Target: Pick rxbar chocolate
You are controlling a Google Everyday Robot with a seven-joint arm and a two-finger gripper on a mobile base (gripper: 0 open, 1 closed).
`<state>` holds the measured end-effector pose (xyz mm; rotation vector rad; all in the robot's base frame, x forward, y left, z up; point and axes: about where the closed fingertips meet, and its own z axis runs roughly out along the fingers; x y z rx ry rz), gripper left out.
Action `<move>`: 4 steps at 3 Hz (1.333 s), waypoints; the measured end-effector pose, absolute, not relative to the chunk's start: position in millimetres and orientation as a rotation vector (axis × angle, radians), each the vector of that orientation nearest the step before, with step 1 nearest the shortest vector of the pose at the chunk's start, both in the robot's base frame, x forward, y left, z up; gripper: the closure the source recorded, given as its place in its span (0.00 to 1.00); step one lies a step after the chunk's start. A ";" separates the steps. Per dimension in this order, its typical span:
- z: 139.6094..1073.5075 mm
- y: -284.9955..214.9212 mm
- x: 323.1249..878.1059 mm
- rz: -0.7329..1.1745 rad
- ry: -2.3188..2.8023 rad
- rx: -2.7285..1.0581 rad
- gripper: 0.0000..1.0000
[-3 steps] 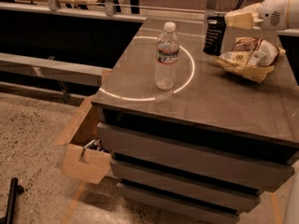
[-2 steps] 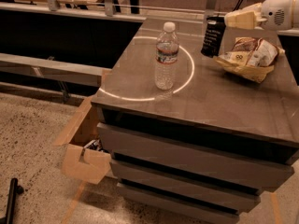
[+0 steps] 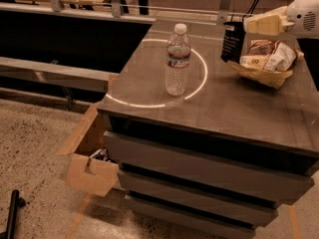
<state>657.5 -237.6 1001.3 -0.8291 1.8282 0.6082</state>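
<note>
Where the white arm reaches in from the frame's two o'clock corner, we find the gripper (image 3: 247,24) over the far right part of the cabinet top (image 3: 224,111). Its pale fingers (image 3: 264,23) are closed narrowly on the upper edge of the rxbar chocolate (image 3: 232,43). The bar stands upright in that grip, its dark face with pale lettering turned toward us. Its lower edge comes down close to the surface (we cannot tell whether it touches).

Just beside the bar, at its four o'clock, lie the snack bags (image 3: 269,56), crumpled together in a yellow-and-white heap. From the bar, the water bottle (image 3: 177,61) stands at eight o'clock, well apart, upright with its white cap on. A ring of light (image 3: 205,76) runs around the bottle on the brown surface, and the bar sits just outside that ring at its two o'clock.

Below the top we see three drawer fronts (image 3: 199,168), all shut. At eight o'clock from the cabinet, an open cardboard box (image 3: 89,156) leans against its left side on the speckled floor (image 3: 35,148). A black rod (image 3: 12,213) lies near the frame's seven o'clock corner.
</note>
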 end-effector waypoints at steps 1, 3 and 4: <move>992.7 -232.0 654.2 0.623 1.845 -0.831 0.84; 990.7 -226.7 656.5 0.632 1.843 -0.838 0.38; 989.4 -223.8 657.5 0.637 1.843 -0.842 0.15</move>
